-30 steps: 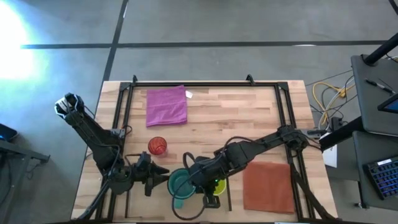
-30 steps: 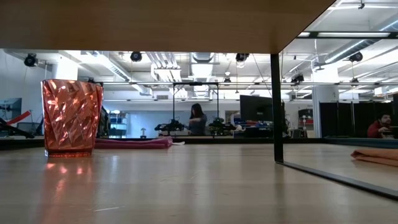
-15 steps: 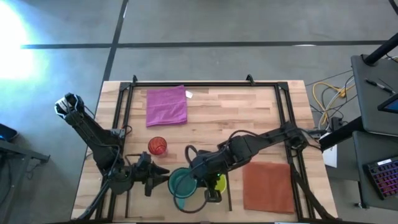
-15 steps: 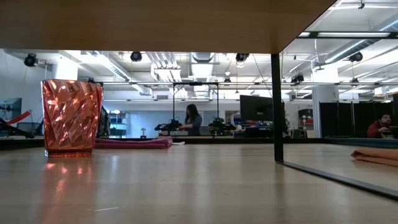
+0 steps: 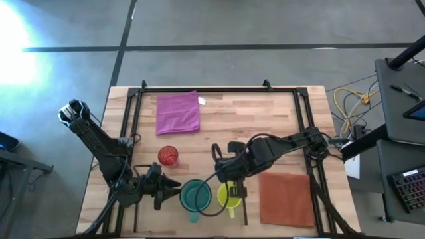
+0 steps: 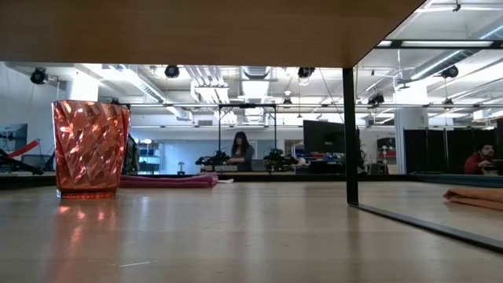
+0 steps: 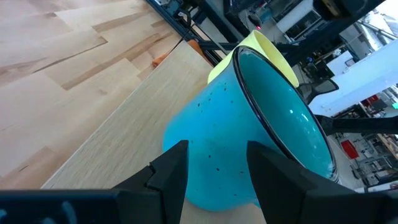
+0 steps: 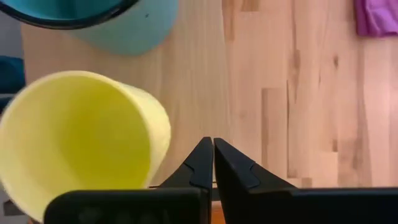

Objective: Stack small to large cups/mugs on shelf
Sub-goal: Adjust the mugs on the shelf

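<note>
A teal mug (image 5: 195,196) and a yellow mug (image 5: 229,194) stand upright side by side on the pale wood shelf patch (image 5: 174,216) near the table's near edge, their handles toward that edge. A red-orange cup (image 5: 168,156) stands upright farther in and also shows in the low view (image 6: 90,149). My left gripper (image 5: 174,192) is open, with its fingers close to the teal mug's left side. My right gripper (image 5: 223,174) is shut and empty, just beyond the yellow mug's far side (image 8: 87,137). My left gripper comes level from the table's left, with its fingertips close to the teal mug's left side. I cannot tell whether either finger touches it. The mug stands on the shelf.
A magenta cloth (image 5: 178,113) lies at the far left and a rust-brown mat (image 5: 285,198) at the near right. A black frame (image 5: 219,89) runs around the tabletop, and a thin black strip (image 5: 243,211) lies beside the yellow mug. A loose cable (image 5: 207,214) loops round the mugs.
My right gripper has drawn back from over the two mugs, toward the table's far edge and a little to the right. The yellow mug, which it partly covered before, now shows more, but is still partly covered.
</note>
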Motion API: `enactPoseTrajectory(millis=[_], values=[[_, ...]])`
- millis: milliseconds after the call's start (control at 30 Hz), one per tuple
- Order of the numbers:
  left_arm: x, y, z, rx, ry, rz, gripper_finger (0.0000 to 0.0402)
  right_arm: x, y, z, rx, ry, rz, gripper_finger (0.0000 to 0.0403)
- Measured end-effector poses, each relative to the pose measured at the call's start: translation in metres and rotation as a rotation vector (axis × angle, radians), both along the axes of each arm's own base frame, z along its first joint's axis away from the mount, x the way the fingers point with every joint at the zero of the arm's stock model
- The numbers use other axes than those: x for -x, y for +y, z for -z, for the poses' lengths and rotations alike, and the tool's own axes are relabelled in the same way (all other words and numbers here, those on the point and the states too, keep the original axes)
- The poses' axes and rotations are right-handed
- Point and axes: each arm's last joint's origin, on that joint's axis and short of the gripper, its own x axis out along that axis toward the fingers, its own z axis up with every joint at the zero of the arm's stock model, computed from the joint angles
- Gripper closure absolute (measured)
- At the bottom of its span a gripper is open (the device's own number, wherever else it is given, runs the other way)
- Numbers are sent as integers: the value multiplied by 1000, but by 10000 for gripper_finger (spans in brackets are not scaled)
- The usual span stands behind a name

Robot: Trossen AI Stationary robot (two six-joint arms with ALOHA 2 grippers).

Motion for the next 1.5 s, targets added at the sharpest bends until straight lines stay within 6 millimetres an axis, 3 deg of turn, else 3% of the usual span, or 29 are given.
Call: enactPoseTrajectory(millis=[267,833,1033,1300,1500], values=[[0,0,0,0,0,0,251,4,-2,2,-3,50,21,394],[0,0,0,-3,0,-2,251,8,14,5,-90,95,-39,394],[0,0,0,-3,0,-3,251,7,8,3,4,46,-10,394],[0,0,0,-4,1,-3,251,-17,-18,-2,-49,-86,25,394],[0,0,0,1,1,5,251,-36,-27,3,-135,-149,13,394]])
